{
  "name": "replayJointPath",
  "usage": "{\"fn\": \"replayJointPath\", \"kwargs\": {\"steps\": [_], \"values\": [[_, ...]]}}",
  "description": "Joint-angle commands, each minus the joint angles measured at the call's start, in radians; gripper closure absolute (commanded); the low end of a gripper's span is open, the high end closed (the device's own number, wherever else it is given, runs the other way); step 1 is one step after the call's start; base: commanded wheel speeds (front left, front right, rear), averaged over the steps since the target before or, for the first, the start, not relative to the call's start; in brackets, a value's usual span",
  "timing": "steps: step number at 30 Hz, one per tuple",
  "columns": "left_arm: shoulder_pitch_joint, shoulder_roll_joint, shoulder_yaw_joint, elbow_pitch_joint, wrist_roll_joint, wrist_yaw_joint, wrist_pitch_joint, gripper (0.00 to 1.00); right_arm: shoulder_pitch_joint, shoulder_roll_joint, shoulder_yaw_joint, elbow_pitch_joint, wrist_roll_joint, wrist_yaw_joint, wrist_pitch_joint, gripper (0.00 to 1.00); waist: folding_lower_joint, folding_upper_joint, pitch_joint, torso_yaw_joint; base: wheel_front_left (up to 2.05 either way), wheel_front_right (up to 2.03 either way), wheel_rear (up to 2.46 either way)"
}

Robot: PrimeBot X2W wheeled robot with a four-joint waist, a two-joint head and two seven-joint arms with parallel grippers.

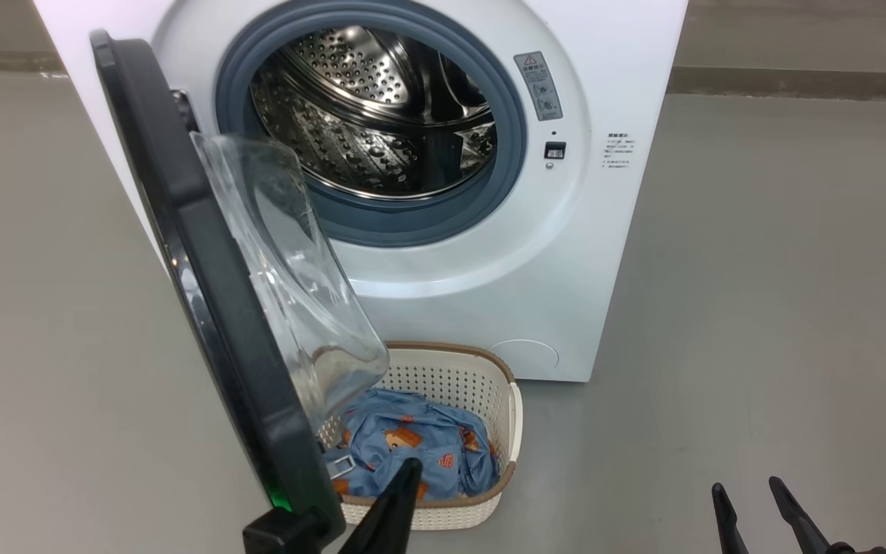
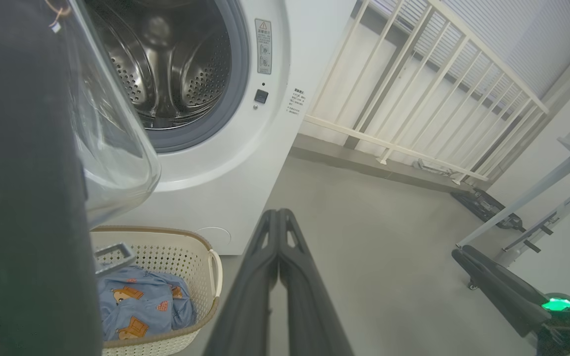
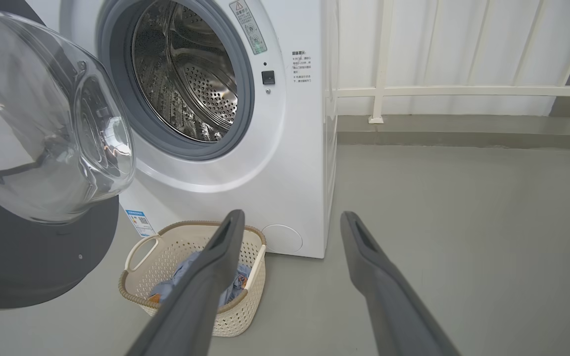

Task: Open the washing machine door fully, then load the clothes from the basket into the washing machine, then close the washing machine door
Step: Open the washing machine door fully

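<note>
The washing machine door [image 1: 212, 308] hangs open across the left of the head view. Its glass bowl overhangs the basket [image 1: 506, 415] at bottom centre and hides part of the clothes [image 1: 412, 442]. Beside it the left gripper [image 1: 410, 469] is pinched together on nothing; the right gripper [image 1: 746, 485], lower right, is spread.
</note>
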Motion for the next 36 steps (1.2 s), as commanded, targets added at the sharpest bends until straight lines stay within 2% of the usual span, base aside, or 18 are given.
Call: {"fn": "replayJointPath", "kwargs": {"steps": [1,16,26,36], "values": [[-0.057,0.000,0.034,0.001,-0.003,0.011,-0.022,1.00,-0.029,-0.014,0.028,-0.020,0.013,0.003,-0.012,0.00,0.0000,0.0000,0.002,-0.002,0.00,0.00,0.00],[-0.101,0.001,0.053,0.071,-0.009,0.059,-0.076,1.00,-0.021,-0.014,0.021,-0.023,0.012,0.003,-0.012,0.00,0.0000,0.0000,0.017,0.020,0.00,0.00,0.00],[-0.108,0.003,0.056,0.082,0.003,0.085,-0.081,1.00,-0.020,-0.014,0.014,-0.021,0.010,0.003,-0.012,0.00,0.0000,0.0000,0.026,0.081,0.00,0.00,0.00],[-0.122,0.004,0.069,0.094,0.019,0.118,-0.099,1.00,-0.023,-0.014,0.021,-0.014,0.012,0.003,-0.012,0.00,0.0000,0.0000,0.025,0.186,0.00,0.00,0.00]]}}
